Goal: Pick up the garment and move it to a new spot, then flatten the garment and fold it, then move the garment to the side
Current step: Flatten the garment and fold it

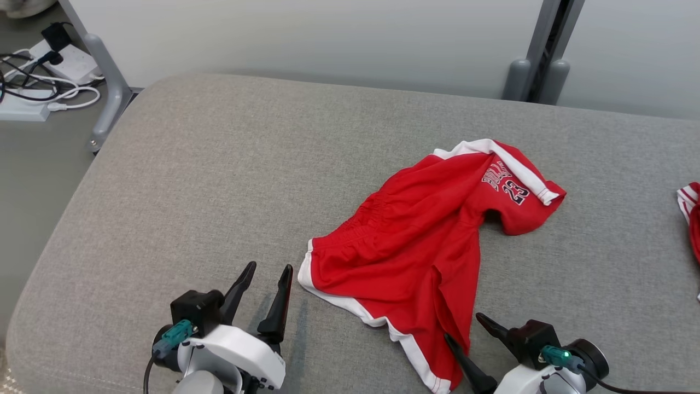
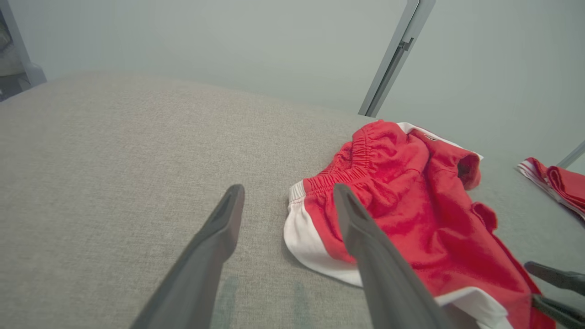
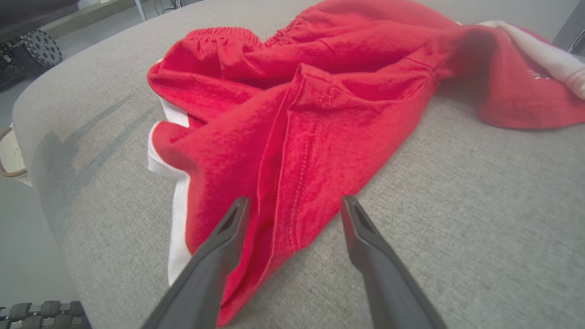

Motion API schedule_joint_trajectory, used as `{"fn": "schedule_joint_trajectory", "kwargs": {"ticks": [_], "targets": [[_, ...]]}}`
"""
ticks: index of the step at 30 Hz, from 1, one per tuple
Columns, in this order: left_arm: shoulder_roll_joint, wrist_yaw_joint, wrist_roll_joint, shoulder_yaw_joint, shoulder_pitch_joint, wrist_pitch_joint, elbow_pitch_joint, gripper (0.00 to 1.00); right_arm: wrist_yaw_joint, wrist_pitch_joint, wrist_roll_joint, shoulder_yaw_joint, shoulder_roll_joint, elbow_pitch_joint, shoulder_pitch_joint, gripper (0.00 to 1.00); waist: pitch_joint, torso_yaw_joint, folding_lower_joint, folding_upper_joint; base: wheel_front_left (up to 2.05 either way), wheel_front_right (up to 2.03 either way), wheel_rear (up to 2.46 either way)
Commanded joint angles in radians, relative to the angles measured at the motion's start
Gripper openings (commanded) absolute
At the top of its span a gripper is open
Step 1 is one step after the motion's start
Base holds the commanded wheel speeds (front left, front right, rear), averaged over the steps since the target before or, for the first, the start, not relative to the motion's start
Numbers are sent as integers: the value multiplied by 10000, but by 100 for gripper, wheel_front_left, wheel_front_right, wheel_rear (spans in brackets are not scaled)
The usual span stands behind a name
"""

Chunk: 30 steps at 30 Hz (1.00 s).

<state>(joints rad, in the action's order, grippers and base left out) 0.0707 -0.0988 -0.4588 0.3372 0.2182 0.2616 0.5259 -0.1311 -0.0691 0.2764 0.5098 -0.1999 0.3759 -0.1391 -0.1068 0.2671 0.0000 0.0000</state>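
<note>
Red basketball shorts (image 1: 421, 246) with white side stripes and a "23" print lie crumpled on the grey cushion (image 1: 219, 180), right of centre. My left gripper (image 1: 269, 269) stands open at the lower left, just left of the waistband corner (image 2: 299, 192), holding nothing. At the lower right my right gripper (image 1: 464, 326) is open too, its fingers straddling the near hem of the shorts (image 3: 292, 183) without closing on it. The shorts (image 2: 411, 205) spread to the right of the left fingers.
A second red and white garment (image 1: 690, 213) lies at the cushion's far right edge, also seen as a folded piece (image 2: 553, 183). Cables and a power strip (image 1: 49, 71) sit on the floor at upper left beside a grey frame leg (image 1: 109, 82). A pale wall stands behind.
</note>
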Motion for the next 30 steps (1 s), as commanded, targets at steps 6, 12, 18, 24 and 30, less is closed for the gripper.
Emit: {"fn": "schedule_joint_trajectory", "kwargs": {"ticks": [6,12,18,24,30], "targets": [[-35,-59,103,-94,232,39,-145,100,8,129,-443,-272,160,492,-203,100,-171,220,0,0,0,0,0],[-63,-63,146,-216,134,39,-139,100,8,-276,-568,-1286,510,767,-302,0,-160,224,0,0,0,0,0],[-70,-85,231,-265,103,39,-71,100,8,-344,-225,-2528,535,670,-430,0,-74,-16,0,0,0,0,0],[-76,-114,278,-267,225,39,-52,100,8,-151,126,-3579,230,533,-814,0,-61,-282,0,0,0,0,0],[-81,-130,331,-272,310,39,-32,100,8,-96,221,-4493,-260,928,-1405,0,-141,-480,0,0,0,0,0]]}}
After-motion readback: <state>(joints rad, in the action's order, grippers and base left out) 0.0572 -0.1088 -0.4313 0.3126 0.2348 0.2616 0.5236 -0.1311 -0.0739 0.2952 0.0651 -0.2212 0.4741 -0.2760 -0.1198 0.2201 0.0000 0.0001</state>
